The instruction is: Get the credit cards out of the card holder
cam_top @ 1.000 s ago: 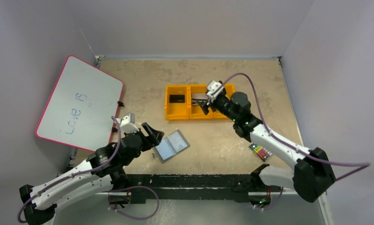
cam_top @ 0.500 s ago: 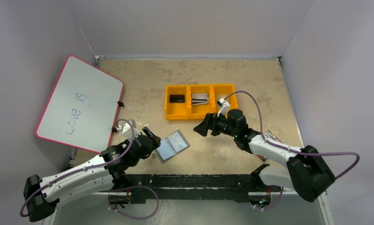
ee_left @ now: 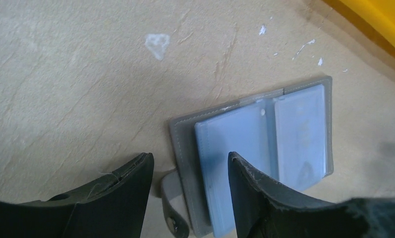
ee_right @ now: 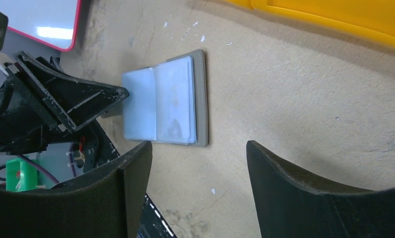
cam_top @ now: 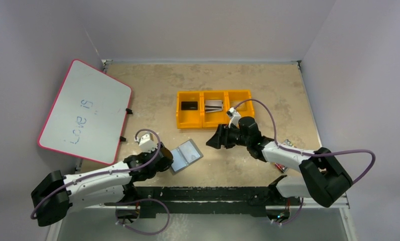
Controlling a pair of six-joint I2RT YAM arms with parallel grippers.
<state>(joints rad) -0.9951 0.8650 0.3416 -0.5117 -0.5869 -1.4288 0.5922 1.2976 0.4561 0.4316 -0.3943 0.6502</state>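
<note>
The card holder (cam_top: 187,155) lies open on the table, pale blue pockets up, also in the left wrist view (ee_left: 284,139) and the right wrist view (ee_right: 173,99). Whether a card sits in its pockets I cannot tell. My left gripper (cam_top: 168,158) is open at its left edge, jaws astride the grey border and snap tab (ee_left: 173,210), one finger (ee_left: 254,193) over the left pocket. My right gripper (cam_top: 211,140) hangs open and empty just right of the holder. A black credit card (cam_top: 189,106) and a silver one (cam_top: 214,106) lie in the yellow tray.
The yellow three-part bin tray (cam_top: 214,124) stands behind the holder; its right compartment holds a pale, see-through-looking card. A pink-edged whiteboard (cam_top: 85,110) leans at the left. A pack of crayons (cam_top: 279,164) lies under my right arm near the front edge.
My right gripper left the tray's middle compartment, where the silver card now lies, and came down beside the holder. My left gripper slid onto the holder's left edge, its jaws narrowing.
</note>
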